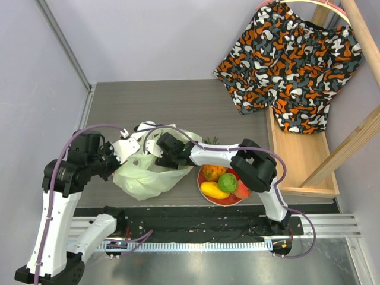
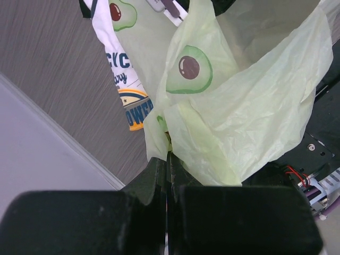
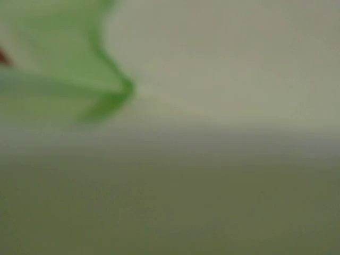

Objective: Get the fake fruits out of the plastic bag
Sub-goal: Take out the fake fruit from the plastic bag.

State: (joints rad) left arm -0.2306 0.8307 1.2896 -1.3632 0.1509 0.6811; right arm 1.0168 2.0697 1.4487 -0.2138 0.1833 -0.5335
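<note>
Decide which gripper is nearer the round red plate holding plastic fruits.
Right. The right gripper reaches into the pale-green plastic bag just left of the round red plate; the left gripper pinches the bag's opposite side.

The left arm rises from its base at the near edge of the table, bends at the elbow and reaches right with the wrist tilted steeply down. The left gripper has its fingers pressed together, pinching a fold of the plastic bag. The right arm climbs from its base, folds at the elbow and stretches left. The right gripper points into the bag's mouth. How its jaws stand cannot be made out, since its wrist view is all blur.
</note>
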